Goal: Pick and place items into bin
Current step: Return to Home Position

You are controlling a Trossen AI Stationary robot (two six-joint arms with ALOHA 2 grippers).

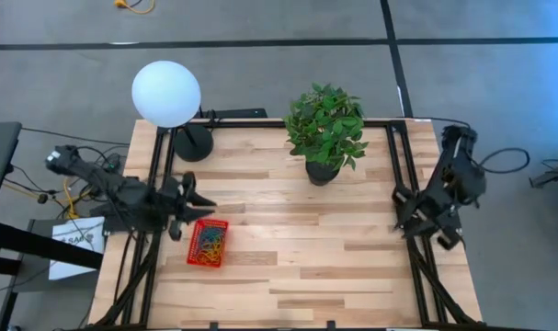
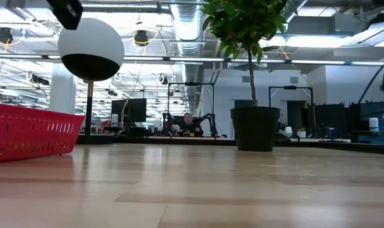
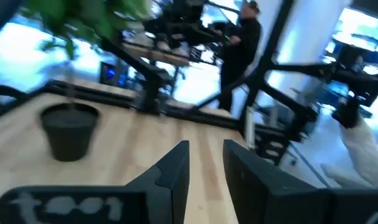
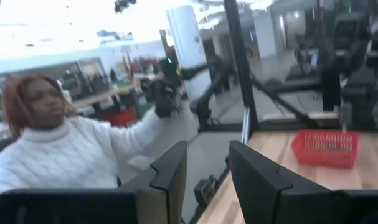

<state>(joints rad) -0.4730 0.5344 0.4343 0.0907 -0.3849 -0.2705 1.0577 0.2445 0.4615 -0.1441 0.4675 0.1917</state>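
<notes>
The red mesh bin [image 1: 207, 243] sits on the wooden table near its left edge, with several coloured loop items [image 1: 210, 241] lying inside. It also shows in the low view [image 2: 27, 132] and in the right wrist view [image 4: 326, 148]. My left gripper [image 1: 194, 210] hovers level just beyond the bin's far left corner. It is open, with nothing between its fingers [image 3: 176, 171]. My right gripper [image 1: 407, 219] is drawn back over the table's right edge. It is also open and empty, as the right wrist view [image 4: 207, 177] shows.
A black plant pot [image 1: 323, 170] with a green plant stands at the far middle of the table. A lamp with a white globe [image 1: 166, 92] stands at the far left. A person in a white sweater [image 4: 58, 155] is beyond the table. The middle of the table is bare wood.
</notes>
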